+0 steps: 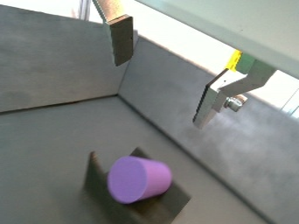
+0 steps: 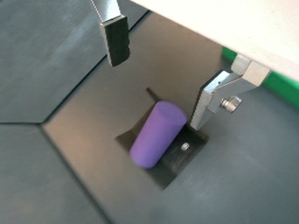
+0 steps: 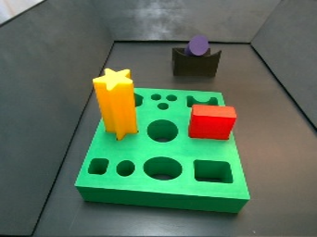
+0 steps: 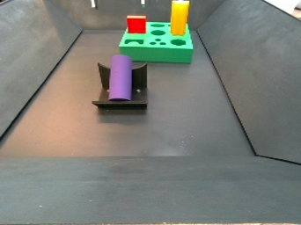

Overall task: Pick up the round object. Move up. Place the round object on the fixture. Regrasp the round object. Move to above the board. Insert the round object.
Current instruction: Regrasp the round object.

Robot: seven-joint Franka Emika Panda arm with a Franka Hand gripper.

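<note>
The purple round object (image 4: 120,76) lies on the fixture (image 4: 120,100); the gripper (image 2: 163,80) hangs above it, fingers spread and empty.

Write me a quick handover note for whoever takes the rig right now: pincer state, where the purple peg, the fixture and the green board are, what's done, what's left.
Pincer: open, empty, above the fixture; not visible in either side view.
Purple peg: lying on its side in the notch of the fixture, released.
Green board: apart from the fixture, with the yellow star and red cube on it; round holes free.
Done: pick up, lift, place on fixture.
Left: regrasp the peg, move above the board, insert it in a round hole.
</note>
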